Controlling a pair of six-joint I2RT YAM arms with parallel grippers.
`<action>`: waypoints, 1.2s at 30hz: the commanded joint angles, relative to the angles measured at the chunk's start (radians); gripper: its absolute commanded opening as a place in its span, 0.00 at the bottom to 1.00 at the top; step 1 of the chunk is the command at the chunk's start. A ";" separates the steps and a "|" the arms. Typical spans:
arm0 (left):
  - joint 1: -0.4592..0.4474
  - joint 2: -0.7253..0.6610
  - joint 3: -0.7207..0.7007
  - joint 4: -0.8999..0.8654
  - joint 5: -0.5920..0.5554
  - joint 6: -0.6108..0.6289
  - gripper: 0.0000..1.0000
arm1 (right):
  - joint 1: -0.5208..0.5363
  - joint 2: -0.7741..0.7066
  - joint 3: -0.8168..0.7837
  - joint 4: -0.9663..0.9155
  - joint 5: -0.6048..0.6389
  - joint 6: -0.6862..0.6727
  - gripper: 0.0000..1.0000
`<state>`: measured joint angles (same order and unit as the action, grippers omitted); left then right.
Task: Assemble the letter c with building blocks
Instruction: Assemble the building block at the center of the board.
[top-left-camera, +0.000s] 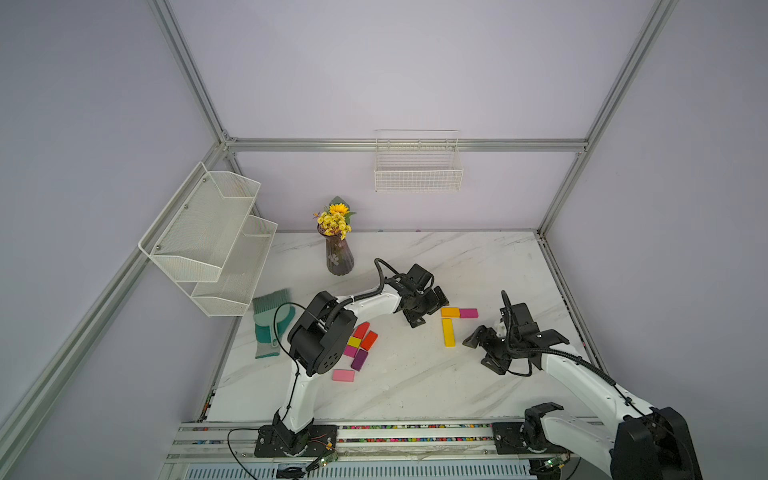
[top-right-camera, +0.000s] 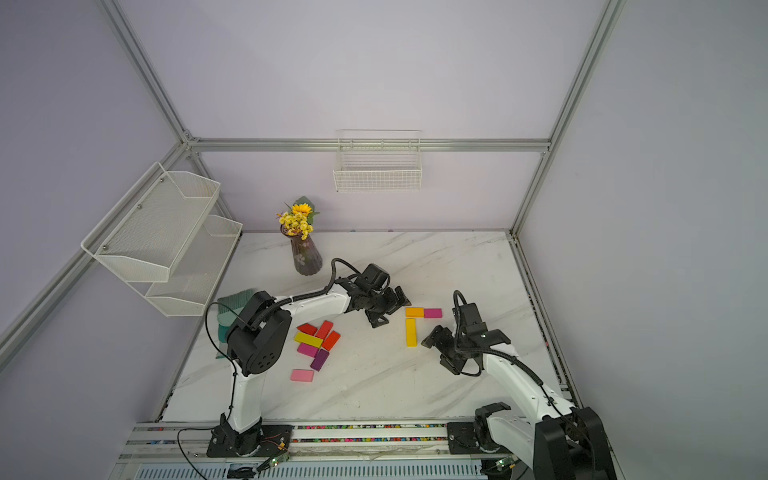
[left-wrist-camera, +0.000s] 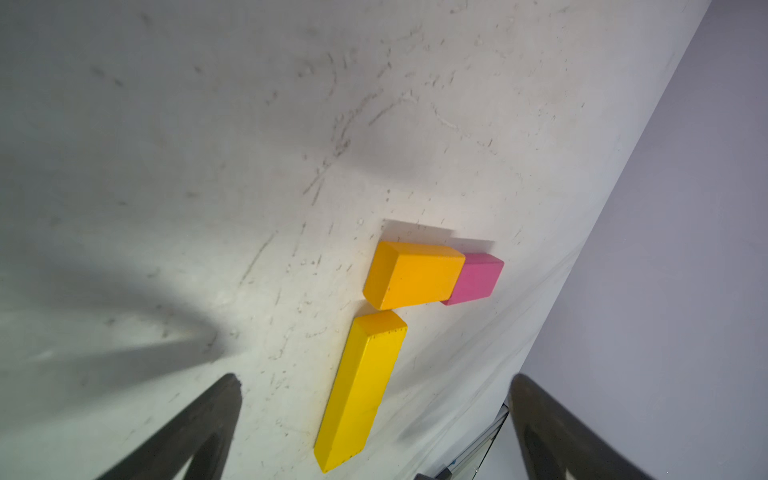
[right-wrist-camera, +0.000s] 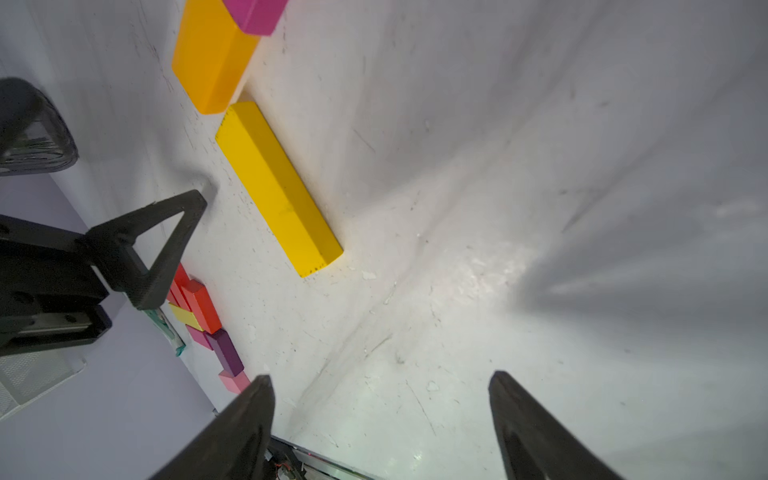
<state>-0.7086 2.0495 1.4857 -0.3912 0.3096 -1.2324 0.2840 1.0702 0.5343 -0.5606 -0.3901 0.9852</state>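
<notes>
I found three blocks lying flat in a corner shape off to the right: an orange block (top-left-camera: 450, 312) butted end to end against a magenta block (top-left-camera: 468, 313) on its right, and a long yellow block (top-left-camera: 448, 332) running toward me from just below the orange one. Off to the left the others lay flat and huddled at mixed angles: a red block (top-right-camera: 307, 328), a second red block (top-right-camera: 324, 329), an orange-red block (top-right-camera: 331, 340), a second yellow block (top-right-camera: 308, 340), a second magenta block (top-right-camera: 307, 350) and a purple block (top-right-camera: 319, 359). A light pink block (top-right-camera: 302, 375) sat alone, just beside that huddle and nearest me.
</notes>
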 joint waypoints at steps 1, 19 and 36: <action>0.039 -0.067 0.028 -0.048 0.054 0.088 1.00 | 0.108 0.002 -0.029 0.189 0.080 0.205 0.83; 0.151 -0.093 0.015 -0.106 0.144 0.189 1.00 | 0.373 0.240 -0.063 0.533 0.324 0.504 0.83; 0.181 -0.069 0.028 -0.097 0.184 0.203 1.00 | 0.373 0.223 -0.081 0.535 0.407 0.565 0.83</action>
<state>-0.5323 1.9968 1.4868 -0.4957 0.4622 -1.0538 0.6521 1.2827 0.4591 -0.0010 -0.0166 1.4994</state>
